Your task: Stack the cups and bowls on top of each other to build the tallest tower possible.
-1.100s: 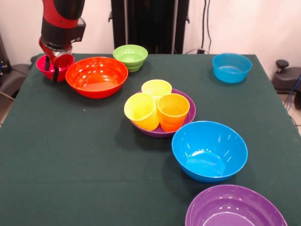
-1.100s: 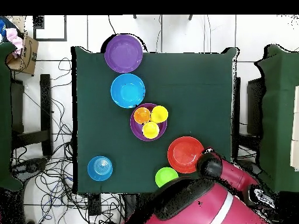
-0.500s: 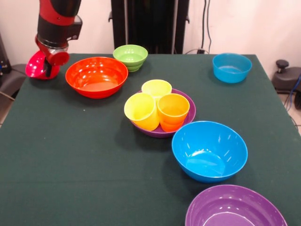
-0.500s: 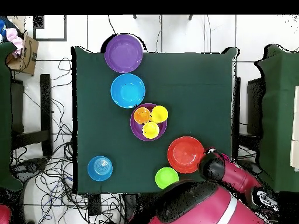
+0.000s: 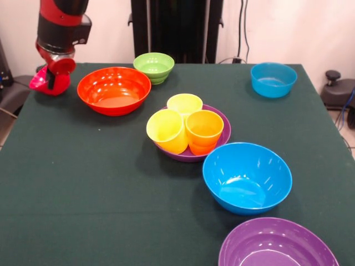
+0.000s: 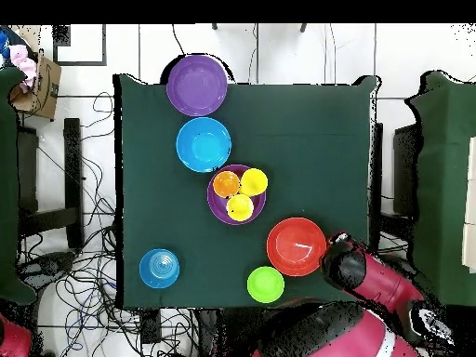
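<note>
The small red bowl [image 5: 45, 82] is held by its rim in the closed gripper [image 5: 54, 77], tilted on edge and still resting on the desk [image 5: 83, 183]. A second earlier it sat level under the gripper; it has since been tilted and moved slightly outward, away from the large orange bowl [image 5: 113, 90] just beside the gripper. The pick is therefore judged not yet complete, and a carry to a stacking base is expected next. Beyond the orange bowl stands the light green bowl [image 5: 154, 66]. Farther off, three cups [image 5: 186, 128] stand in a purple bowl [image 5: 222, 133]. Well apart lie the large blue bowl [image 5: 247, 177], the small blue bowl [image 5: 273, 79] and a second purple bowl [image 5: 277, 244]. No tower is built yet.
</note>
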You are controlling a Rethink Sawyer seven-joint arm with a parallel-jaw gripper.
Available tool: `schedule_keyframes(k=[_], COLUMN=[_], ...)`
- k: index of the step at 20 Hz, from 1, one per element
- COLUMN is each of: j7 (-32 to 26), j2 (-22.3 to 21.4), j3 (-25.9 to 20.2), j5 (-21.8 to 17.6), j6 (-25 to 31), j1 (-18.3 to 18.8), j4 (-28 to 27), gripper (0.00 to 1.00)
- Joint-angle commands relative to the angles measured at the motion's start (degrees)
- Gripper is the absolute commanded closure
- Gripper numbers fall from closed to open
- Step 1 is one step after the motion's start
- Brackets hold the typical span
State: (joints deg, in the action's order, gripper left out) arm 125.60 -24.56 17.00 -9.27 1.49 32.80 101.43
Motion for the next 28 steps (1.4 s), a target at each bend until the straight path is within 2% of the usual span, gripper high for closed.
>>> schedule_keyframes(k=[1, 4, 13, 17, 20, 28], j7=[-4.24, -6.18, -4.01, -0.16, 3.50, 7.28], j2=[-11.18, -16.95, -23.62, -23.45, -22.53, -19.82], j3=[-9.95, -11.24, -12.96, -13.70, -13.23, -11.89], j5=[-3.19, -2.82, -0.11, 1.12, 2.47, 5.84], j6=[13.04, 18.98, 30.12, 28.83, 28.95, 29.40], j1=[-0.67, -1.98, -5.88, -7.87, -11.01, -16.66], j4=[2.01, 2.78, 1.72, 1.48, 0.43, -2.68], gripper=[1.00, 1.00, 1.00, 1.00, 1.00, 1.00])
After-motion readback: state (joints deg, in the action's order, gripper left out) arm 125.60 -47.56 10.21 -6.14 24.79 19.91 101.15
